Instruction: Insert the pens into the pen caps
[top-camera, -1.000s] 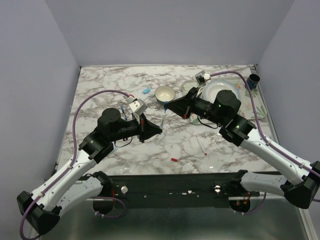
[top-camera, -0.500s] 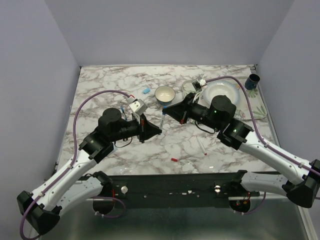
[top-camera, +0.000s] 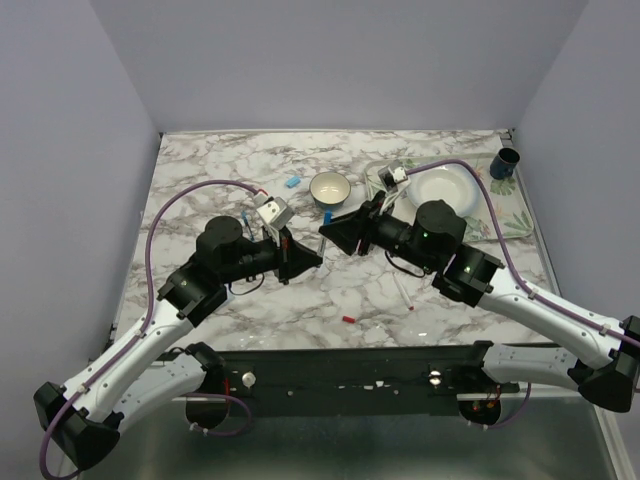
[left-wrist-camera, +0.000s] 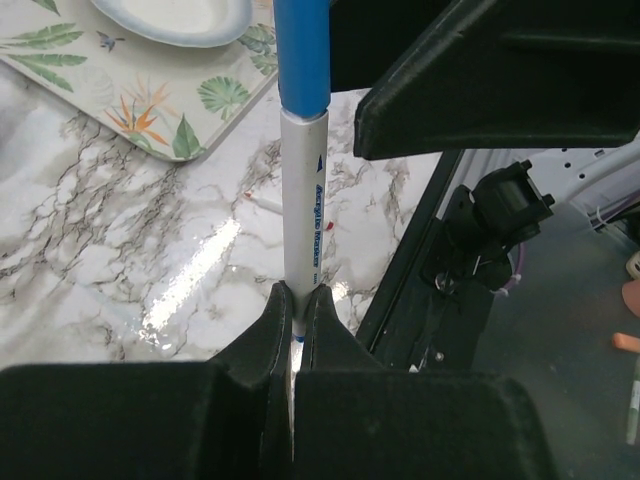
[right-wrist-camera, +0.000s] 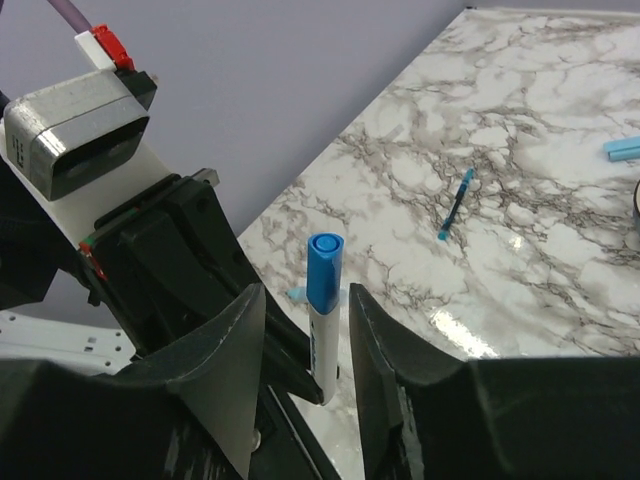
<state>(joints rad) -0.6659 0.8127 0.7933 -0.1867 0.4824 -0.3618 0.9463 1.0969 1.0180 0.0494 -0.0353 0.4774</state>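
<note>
My left gripper (left-wrist-camera: 297, 297) is shut on the lower end of a white-barrelled pen (left-wrist-camera: 300, 200) that wears a blue pen cap (left-wrist-camera: 302, 50). In the top view the left gripper (top-camera: 308, 258) points at my right gripper (top-camera: 330, 232) near the table's middle. In the right wrist view the right gripper (right-wrist-camera: 305, 297) is open, one finger on each side of the blue cap (right-wrist-camera: 323, 268), not touching it. A loose red-tipped pen (top-camera: 403, 292) and a red cap (top-camera: 348, 319) lie near the front. A blue cap (top-camera: 293, 182) lies at the back.
A small bowl (top-camera: 330, 187) stands behind the grippers. A white plate (top-camera: 445, 183) sits on a leaf-patterned tray (top-camera: 505, 222) at the back right, beside a dark blue cup (top-camera: 506, 162). A thin blue pen (right-wrist-camera: 455, 205) lies on the marble.
My right arm has moved left towards the left gripper, bringing its open jaws around the capped end of the pen. The left arm has stayed still.
</note>
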